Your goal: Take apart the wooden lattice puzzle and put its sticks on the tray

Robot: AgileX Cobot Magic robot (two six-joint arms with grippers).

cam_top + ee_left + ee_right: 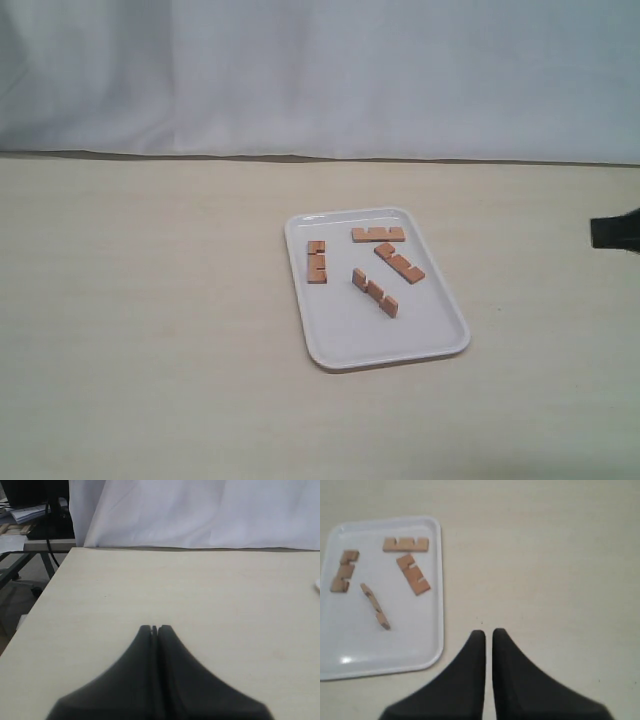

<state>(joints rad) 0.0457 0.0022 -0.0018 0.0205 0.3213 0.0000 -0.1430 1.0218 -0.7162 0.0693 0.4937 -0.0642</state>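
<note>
Right gripper (488,632) and left gripper (154,628) are pressed together, empty. Four sticks (400,263) lie apart on the tray (345,352); the near one, on edge, may topple if bumped.

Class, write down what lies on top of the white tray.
Four loose notched sticks lie on the tray, none stacked on another. Nothing else shows on it. The part of the table beneath the tray is covered.
</note>
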